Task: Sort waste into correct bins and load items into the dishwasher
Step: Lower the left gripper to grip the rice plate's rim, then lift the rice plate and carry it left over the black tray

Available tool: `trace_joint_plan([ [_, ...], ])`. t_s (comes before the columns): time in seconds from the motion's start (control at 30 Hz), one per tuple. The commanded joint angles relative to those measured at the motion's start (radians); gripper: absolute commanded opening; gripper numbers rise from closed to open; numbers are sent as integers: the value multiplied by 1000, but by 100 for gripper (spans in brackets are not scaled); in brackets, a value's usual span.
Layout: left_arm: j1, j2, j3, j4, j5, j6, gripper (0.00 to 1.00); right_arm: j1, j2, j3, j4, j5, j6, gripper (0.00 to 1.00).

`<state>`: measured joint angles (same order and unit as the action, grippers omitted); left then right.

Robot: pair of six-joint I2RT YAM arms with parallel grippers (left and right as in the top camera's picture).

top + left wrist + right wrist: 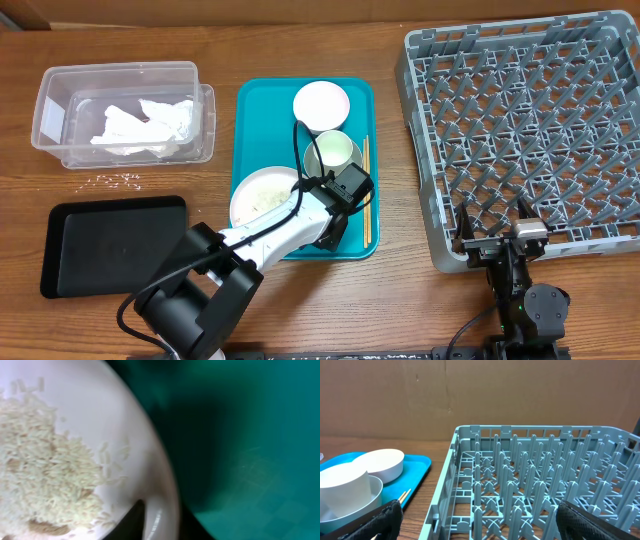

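The left claw (156,527) pinches the right rim of the plate (258,200), which sits flat on the teal tray (262,108) — face up, round, so no long axis. Tilted early, its rice (45,460) would spill, and that thin-edge grip could slip. The right claw (492,222) gapes empty.

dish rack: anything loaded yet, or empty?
Empty. The dish rack shows only bare pegs and lattice, overhead and from the right wrist.
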<state>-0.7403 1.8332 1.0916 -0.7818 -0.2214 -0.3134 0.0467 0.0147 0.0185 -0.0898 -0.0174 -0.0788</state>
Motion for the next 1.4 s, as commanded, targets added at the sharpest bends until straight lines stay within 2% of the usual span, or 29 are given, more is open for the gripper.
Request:
trace_joint_plan([
  [0.0, -10, 11, -14, 0, -14, -9, 15, 3, -12, -10, 5, 13, 0, 100],
  [0.1, -10, 10, -9, -8, -14, -32, 13, 3, -12, -10, 5, 13, 0, 100],
  [0.13, -10, 10, -3, -15, -14, -37, 4, 3, -12, -10, 5, 13, 0, 100],
  [0.5, -13, 10, 152, -190, -15, -62, 4, 3, -12, -10, 5, 13, 0, 100],
  [0.77, -13, 10, 235, -283, -31, -124, 4, 3, -12, -10, 6, 13, 0, 100],
  [1.03, -13, 10, 293, -394, -108, -232, 4, 3, -12, -10, 5, 13, 0, 100],
  [1.37, 6, 10, 509, -626, -237, -372, 4, 3, -12, -10, 6, 13, 0, 100],
])
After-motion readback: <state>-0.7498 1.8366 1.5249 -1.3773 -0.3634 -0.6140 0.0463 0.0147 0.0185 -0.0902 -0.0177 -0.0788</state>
